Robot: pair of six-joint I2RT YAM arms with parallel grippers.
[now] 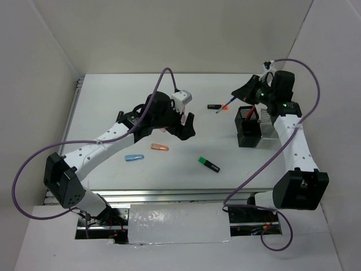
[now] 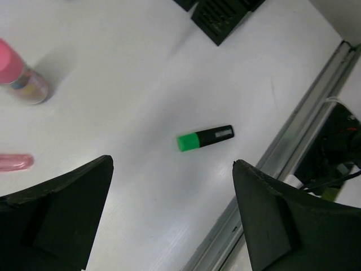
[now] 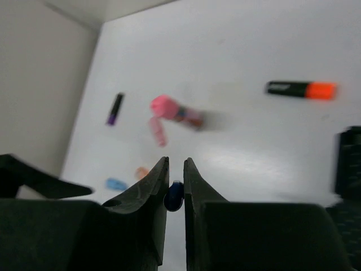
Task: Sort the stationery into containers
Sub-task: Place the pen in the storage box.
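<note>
Right gripper [image 3: 175,164] pinched nearly flat on a dark blue pen [image 3: 174,196] — just a sliver of barrel showing between the jaws in the wrist view, so calling that a real grip, not a near miss. Left gripper [image 2: 172,164] spread wide, nothing in it.

Step in hand, by my read: getting that pen into the black mesh pen cup [image 1: 247,129]. Tips for doing it well:

- Already lifted; carry it over to the cup. The pen is well clear of the table [image 1: 124,90].
- Looks like a grip near one end, so expect the long end to droop or swing. Go slow.
- No need to mind the orange/black highlighter [image 1: 216,106] lying just behind and left of the cup, well below the pen's free end — out of its reach.
- Bring the low tip over the cup's mouth, tilt toward vertical, let go low. Red pen [image 1: 248,113] leaning inside, so aim for a free corner.
- Don't drift over the white-grey tray [image 1: 267,132] just beside the cup's right wall.

Pose: right arm run up along the cup's right side, wrist folded over behind it, gripper pointing left and down. Left arm stretched out well left of the cup, gripper hanging above the table, green/black highlighter [image 2: 205,138] below it, near-left of the cup.
</note>
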